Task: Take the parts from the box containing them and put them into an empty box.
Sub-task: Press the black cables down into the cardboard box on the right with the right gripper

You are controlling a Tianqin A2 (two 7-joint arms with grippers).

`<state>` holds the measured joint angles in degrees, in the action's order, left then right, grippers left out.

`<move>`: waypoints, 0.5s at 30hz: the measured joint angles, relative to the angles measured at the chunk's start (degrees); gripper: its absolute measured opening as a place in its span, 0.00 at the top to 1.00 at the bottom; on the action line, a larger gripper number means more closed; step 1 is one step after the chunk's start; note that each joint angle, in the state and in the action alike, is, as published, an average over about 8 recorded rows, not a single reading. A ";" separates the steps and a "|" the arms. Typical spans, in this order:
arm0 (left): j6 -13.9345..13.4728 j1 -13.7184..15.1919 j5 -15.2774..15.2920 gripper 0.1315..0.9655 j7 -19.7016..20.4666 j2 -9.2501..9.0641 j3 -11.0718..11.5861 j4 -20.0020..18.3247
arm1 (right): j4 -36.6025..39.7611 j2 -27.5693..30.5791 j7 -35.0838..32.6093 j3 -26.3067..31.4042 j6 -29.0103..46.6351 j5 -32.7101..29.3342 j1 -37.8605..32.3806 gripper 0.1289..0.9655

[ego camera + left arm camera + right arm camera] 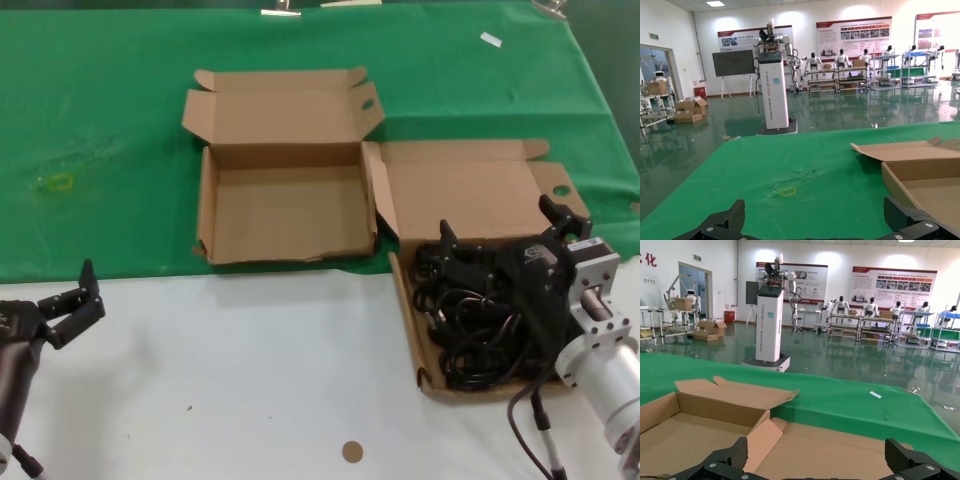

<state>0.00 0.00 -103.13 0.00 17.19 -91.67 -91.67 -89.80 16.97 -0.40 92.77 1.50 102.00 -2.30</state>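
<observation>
Cables (478, 325) lie tangled in the full box (475, 190); right tool (505, 240), wide open and empty above them, may drag several out. Left tool (75, 300) idles open.

My right arm ends in a silver machined wrist block with screw holes, a black cable trailing beneath it. Both grippers — right gripper (503, 235), left gripper (72, 300) — have matte black, angular fingers (720, 222).
</observation>
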 joint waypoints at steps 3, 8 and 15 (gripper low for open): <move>0.00 0.00 0.00 0.00 0.00 0.00 0.00 0.00 | 0.00 0.00 0.00 0.00 0.00 0.00 0.00 0.00; 0.00 0.00 0.00 0.00 0.00 0.00 0.00 0.00 | 0.00 0.00 0.00 0.00 0.00 0.00 0.00 0.00; 0.00 0.00 0.00 0.00 0.00 0.00 0.00 0.00 | 0.00 0.00 0.00 0.00 0.00 0.00 0.00 0.00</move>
<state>0.00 0.00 -103.13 0.00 17.19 -91.67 -91.67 -89.80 16.97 -0.40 92.77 1.50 102.00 -2.30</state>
